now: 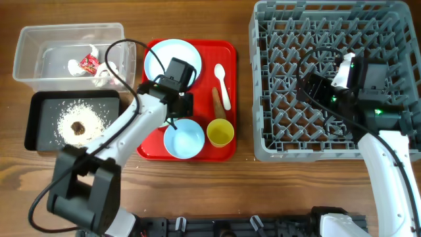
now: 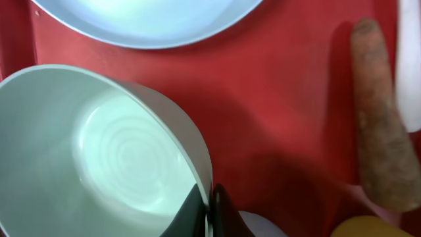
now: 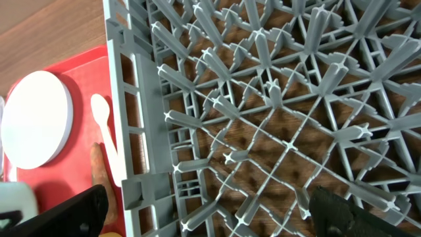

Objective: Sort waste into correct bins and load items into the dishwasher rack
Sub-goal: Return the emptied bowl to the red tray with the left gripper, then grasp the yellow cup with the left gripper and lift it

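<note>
**Left end effector** (image 2: 209,199): my two dark fingers are closed on the rim of a pale blue bowl (image 2: 99,151), one inside the wall and one outside, as the left wrist view shows. The bowl is over the red tray (image 1: 227,52). I cannot tell whether it rests there or is raised, and in the overhead view my left arm hides most of it. Beyond the bowl lies the pale blue plate (image 2: 145,20). To the bowl's right the orange-brown carrot stick (image 2: 381,118) lies lengthwise on the tray, with the white spoon (image 1: 222,82) just beside it on its far side. The second bowl (image 1: 184,139) and the yellow cup (image 1: 220,133) stand upright side by side at the near edge of the tray.

**Right end effector** (image 3: 207,197): my fingers stand wide apart with nothing between them, above the pegs in the left half of the grey dishwasher rack (image 1: 254,85). The rack stands on the desk (image 1: 197,191), just right of the red tray.

**Waste:** at the far left of the desk, the clear tub (image 1: 20,46) holds the red-and-white wrapper (image 1: 89,63) and white tissue (image 1: 74,64). Just in front of the tub, the black tray (image 1: 33,125) holds a spread of rice grains (image 1: 69,112) with the brown lump (image 1: 79,127) in the middle of them
</note>
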You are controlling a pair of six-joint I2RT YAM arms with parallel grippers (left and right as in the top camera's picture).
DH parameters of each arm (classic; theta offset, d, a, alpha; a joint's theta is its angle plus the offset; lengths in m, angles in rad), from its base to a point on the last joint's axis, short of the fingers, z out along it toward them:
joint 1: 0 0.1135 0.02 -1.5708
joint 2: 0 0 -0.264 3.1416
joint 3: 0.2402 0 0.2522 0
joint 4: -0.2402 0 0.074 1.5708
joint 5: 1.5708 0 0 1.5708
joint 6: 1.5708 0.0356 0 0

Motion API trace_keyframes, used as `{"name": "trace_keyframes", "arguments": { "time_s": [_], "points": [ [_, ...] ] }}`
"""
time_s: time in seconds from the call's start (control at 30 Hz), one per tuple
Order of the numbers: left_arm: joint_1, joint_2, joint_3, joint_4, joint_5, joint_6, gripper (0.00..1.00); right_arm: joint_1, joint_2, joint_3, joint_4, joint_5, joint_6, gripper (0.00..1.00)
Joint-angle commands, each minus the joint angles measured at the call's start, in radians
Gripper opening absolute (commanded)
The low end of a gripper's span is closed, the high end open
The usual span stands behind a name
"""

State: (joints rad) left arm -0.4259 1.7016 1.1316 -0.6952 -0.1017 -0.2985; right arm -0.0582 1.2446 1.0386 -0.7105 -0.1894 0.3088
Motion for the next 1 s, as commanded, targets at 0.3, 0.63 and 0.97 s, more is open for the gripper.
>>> {"name": "trace_keyframes", "arguments": {
  "time_s": [0.3, 0.63, 0.97],
  "points": [
    [-0.005, -0.052, 0.192, -0.134, 0.460, 0.196, 0.59, -0.001, 0.009, 0.013, 0.000, 0.009, -0.018, 1.00],
    [-0.150, 0.134, 0.177, -0.212, 0.419, 0.291, 0.53, -0.001, 0.009, 0.013, -0.002, 0.009, -0.019, 1.00],
    [-0.096, 0.092, 0.224, -0.269, 0.453, 0.261, 0.04, -0.001, 0.008, 0.013, 0.005, -0.056, -0.018, 1.00]
  ]
}}
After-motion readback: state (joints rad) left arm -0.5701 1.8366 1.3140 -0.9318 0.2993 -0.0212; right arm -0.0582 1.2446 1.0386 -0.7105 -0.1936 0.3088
